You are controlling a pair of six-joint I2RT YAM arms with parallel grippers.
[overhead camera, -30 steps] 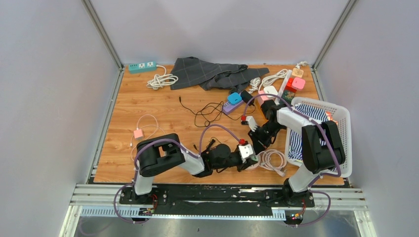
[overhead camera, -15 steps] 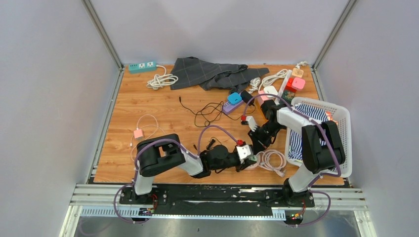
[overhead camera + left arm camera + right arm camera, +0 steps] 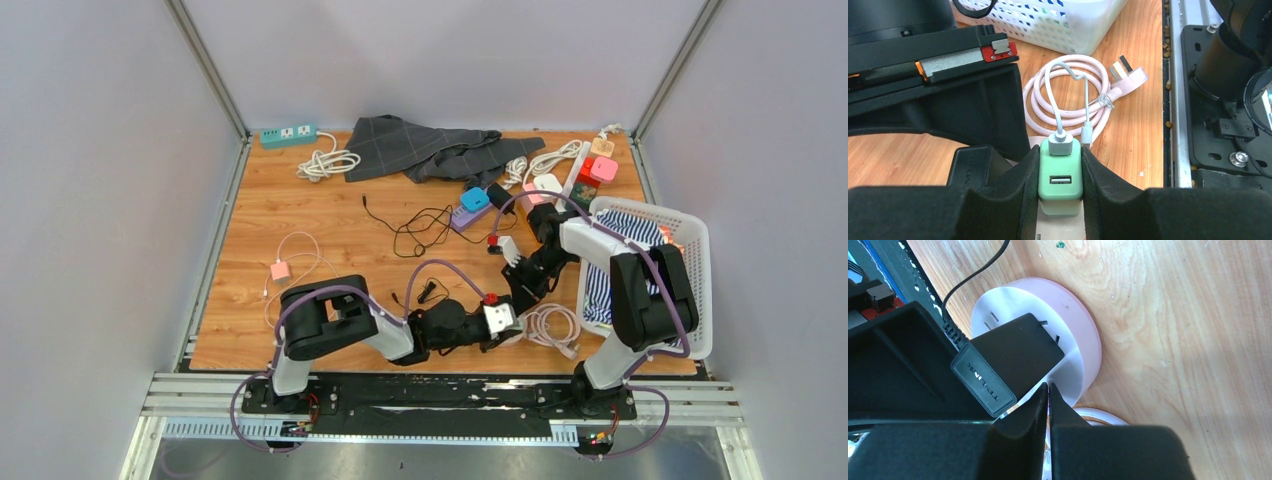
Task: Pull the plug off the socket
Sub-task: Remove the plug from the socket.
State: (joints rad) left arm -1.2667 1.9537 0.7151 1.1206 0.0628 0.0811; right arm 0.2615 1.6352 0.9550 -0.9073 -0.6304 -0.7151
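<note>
A mint-green plug [image 3: 1060, 175] with a white USB cable in its top stands on the pale face of the round pink socket [image 3: 1075, 327]. My left gripper [image 3: 1059, 155] is shut on the plug, one pad on each side. In the top view this left gripper [image 3: 503, 322] lies low near the table's front edge. My right gripper [image 3: 1048, 387] is shut with nothing between its fingers, and its tips rest on the socket's white top. It stands beside a black adapter [image 3: 1015, 352] that is also plugged in. The right gripper [image 3: 522, 288] is just behind the left one.
A coiled pink cable [image 3: 1070, 92] with a flat-pin plug lies right of the socket. The white basket [image 3: 694, 300] with striped cloth sits at the right edge. Further back are a grey cloth [image 3: 425, 148], a teal power strip [image 3: 288, 133], a black cable [image 3: 420, 228] and small adapters [image 3: 472, 204].
My left wrist and gripper have shifted slightly toward the near edge while still gripping the green plug. The right arm has stayed in place.
</note>
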